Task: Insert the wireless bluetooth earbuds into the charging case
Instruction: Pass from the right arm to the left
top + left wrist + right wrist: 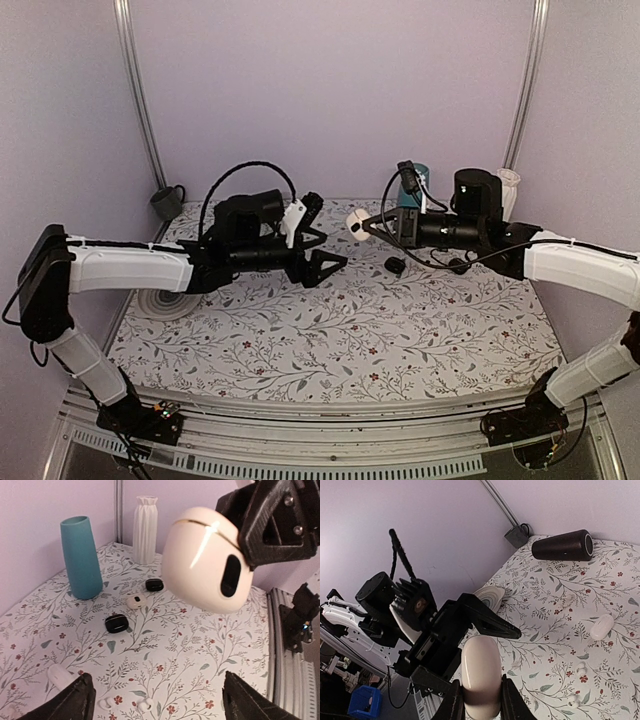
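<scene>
The charging case (207, 565) is a glossy white pebble with its lid closed, held up in the air above the table. My right gripper (482, 700) is shut on it, its fingers pressing both sides of the charging case (481, 665). In the top view the charging case (354, 221) sits at the tip of the right gripper (364, 225), just right of my left gripper (333, 248). The left gripper (160, 705) stands wide open with nothing between its fingers, just short of the case. Two white earbuds (144, 705) (106, 703) lie on the floral cloth below.
A teal cup (82, 557) and a white ribbed vase (145, 529) stand at the back. Two small black pieces (116, 623) (154, 585) and a tiny white piece (135, 601) lie in front of them. A black cylinder (563, 545), a striped dish (490, 597) and a white oblong piece (601, 626) lie on the left side.
</scene>
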Robot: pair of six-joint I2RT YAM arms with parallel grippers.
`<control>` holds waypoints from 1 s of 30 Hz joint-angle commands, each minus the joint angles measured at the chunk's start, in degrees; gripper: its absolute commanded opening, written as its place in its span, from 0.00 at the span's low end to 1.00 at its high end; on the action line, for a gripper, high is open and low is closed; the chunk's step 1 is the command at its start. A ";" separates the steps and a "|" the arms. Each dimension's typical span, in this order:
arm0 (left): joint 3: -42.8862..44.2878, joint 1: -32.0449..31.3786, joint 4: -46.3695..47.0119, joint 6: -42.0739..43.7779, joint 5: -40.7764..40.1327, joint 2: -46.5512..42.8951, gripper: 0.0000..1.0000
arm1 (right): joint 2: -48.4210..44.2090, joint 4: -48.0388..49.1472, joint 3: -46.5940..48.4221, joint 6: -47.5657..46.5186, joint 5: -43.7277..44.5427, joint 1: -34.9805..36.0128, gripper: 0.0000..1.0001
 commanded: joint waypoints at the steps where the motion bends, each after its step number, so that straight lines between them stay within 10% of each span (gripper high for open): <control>1: -1.23 2.82 5.15 -8.56 17.22 -2.70 0.87 | -4.22 -2.19 -1.01 -3.81 0.90 -0.15 0.04; 15: -1.85 5.12 21.69 -29.01 31.72 -0.23 0.67 | -4.80 0.13 0.77 -9.80 -11.21 0.50 0.03; 30: -0.75 4.94 23.43 -28.94 34.20 -2.55 0.41 | -2.04 -0.18 3.98 -13.24 -20.14 1.17 0.04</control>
